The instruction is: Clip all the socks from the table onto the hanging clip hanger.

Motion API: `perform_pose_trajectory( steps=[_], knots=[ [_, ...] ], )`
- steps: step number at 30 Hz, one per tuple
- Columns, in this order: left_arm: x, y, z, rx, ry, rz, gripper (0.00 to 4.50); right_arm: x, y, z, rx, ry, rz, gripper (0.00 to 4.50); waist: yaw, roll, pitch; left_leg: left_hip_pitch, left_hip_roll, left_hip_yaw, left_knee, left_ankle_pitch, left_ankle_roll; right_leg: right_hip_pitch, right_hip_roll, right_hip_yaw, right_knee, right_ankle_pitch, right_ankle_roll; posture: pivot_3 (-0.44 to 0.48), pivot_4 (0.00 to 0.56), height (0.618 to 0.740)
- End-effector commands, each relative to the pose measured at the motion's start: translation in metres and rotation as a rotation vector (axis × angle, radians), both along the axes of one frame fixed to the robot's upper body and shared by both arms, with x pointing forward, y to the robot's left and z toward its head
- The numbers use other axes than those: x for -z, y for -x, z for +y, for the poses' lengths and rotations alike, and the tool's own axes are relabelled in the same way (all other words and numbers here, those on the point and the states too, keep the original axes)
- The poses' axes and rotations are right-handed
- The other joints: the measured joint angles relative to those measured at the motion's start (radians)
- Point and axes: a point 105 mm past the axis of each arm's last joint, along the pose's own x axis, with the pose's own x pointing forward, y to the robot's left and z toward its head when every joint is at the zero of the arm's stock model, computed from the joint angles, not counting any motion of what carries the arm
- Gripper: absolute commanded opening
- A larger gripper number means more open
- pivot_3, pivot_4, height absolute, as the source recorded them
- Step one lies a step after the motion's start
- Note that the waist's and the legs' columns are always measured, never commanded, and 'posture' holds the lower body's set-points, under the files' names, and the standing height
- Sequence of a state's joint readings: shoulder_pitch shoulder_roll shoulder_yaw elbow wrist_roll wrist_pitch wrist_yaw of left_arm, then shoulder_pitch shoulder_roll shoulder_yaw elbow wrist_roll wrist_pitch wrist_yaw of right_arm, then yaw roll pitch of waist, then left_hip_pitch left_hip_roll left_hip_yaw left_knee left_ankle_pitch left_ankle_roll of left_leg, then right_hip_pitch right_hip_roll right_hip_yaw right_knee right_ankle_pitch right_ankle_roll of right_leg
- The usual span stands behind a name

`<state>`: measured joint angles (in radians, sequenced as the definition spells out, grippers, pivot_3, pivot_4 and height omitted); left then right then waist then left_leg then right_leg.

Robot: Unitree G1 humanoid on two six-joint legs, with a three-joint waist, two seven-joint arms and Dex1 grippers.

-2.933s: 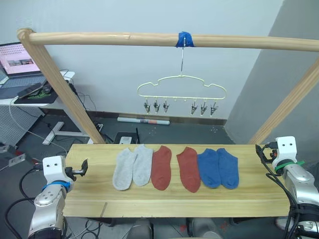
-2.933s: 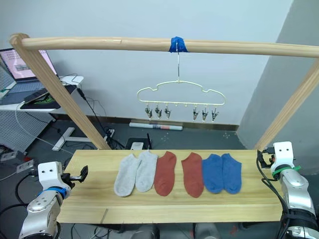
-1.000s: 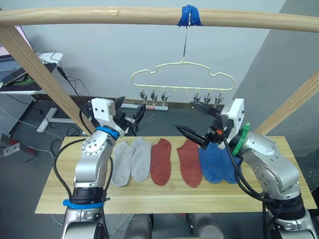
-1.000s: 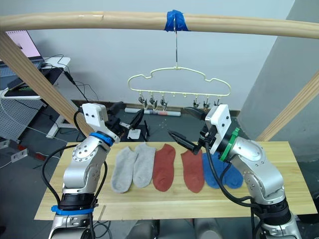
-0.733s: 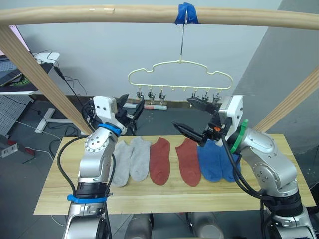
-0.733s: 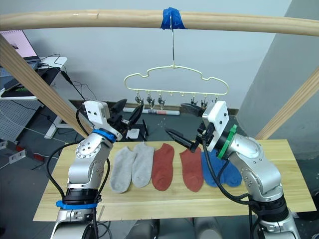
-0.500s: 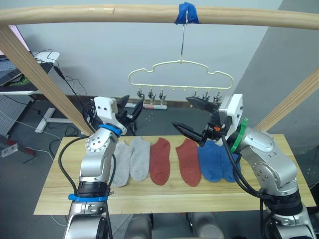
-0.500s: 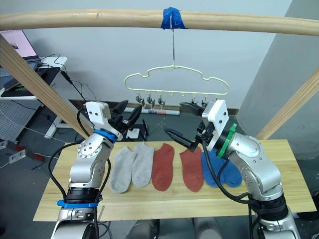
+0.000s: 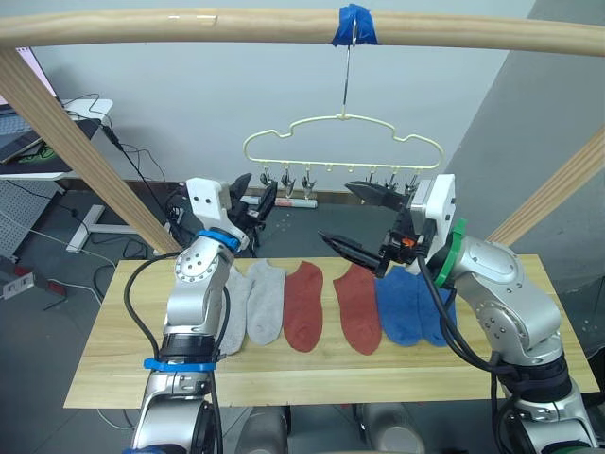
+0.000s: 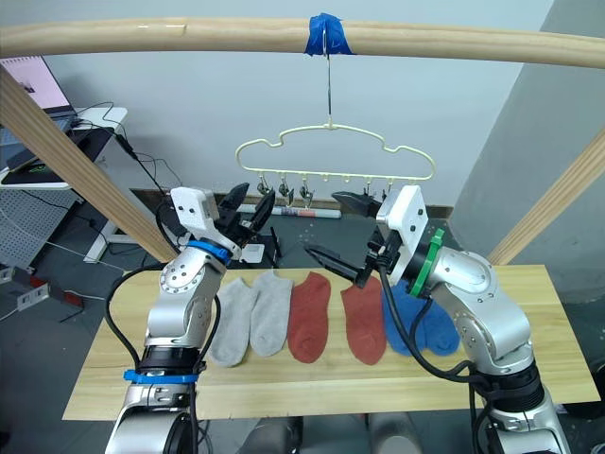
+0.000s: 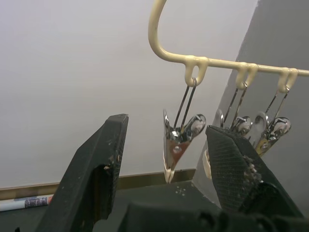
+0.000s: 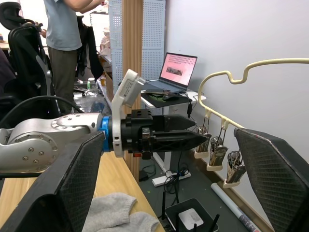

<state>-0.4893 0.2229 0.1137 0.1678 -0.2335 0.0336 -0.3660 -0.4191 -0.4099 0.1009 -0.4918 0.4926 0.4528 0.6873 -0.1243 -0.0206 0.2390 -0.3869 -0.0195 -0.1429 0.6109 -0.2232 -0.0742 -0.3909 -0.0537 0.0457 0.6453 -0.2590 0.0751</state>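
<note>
All 6 socks are lying flat in a row on the wooden surface (image 9: 104,369): 2 grey socks (image 9: 255,301) on the robot's left, 2 rust red socks (image 9: 331,307) in the middle and 2 blue socks (image 9: 411,307) on the right. None is being held, so the clipping looks not yet begun.

The clip hanger (image 9: 342,149) is hanging by its hook from the taped wooden beam (image 9: 236,24) above and behind the row, with its metal clips (image 9: 285,177) dangling empty in 2 groups of 3.

The left tool (image 9: 253,194) is hovering at clip height, its fingers apart and framing the outermost clip (image 11: 179,137) on that side without touching it, probably lining up to squeeze that clip open.

The right tool (image 9: 362,219) is hanging above the red socks, pointing toward the left arm, its fingers spread wide and gripping nothing. It seems poised between hanger and socks, ready to fetch a sock while the other arm tends the clip.

A person (image 12: 63,43) is standing in the background of the right wrist view.
</note>
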Motion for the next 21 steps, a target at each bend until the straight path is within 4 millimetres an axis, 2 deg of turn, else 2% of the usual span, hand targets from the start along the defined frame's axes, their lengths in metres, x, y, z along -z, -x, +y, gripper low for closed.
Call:
perform_pose_trajectory(
  steps=[1,21],
  knots=[
    [-0.0164,-0.0012,-0.0047,0.000,0.003,-0.070,2.81,-0.0121,0.0029,0.0013,-0.017,-0.009,-0.060,4.50,-0.003,0.000,0.000,0.000,0.000,0.000,0.000,0.000,0.000,0.000,0.000,0.000,0.000,0.000,0.000,-0.256,0.222,0.740],
    [-0.0169,-0.0075,-0.0013,-0.045,-0.042,-0.093,2.81,-0.0172,0.0005,-0.0012,0.001,-0.016,-0.061,4.50,-0.017,0.000,0.000,0.000,0.000,0.000,0.000,0.000,0.000,0.000,0.000,0.000,0.000,0.000,0.000,-0.270,0.226,0.740]
  ],
)
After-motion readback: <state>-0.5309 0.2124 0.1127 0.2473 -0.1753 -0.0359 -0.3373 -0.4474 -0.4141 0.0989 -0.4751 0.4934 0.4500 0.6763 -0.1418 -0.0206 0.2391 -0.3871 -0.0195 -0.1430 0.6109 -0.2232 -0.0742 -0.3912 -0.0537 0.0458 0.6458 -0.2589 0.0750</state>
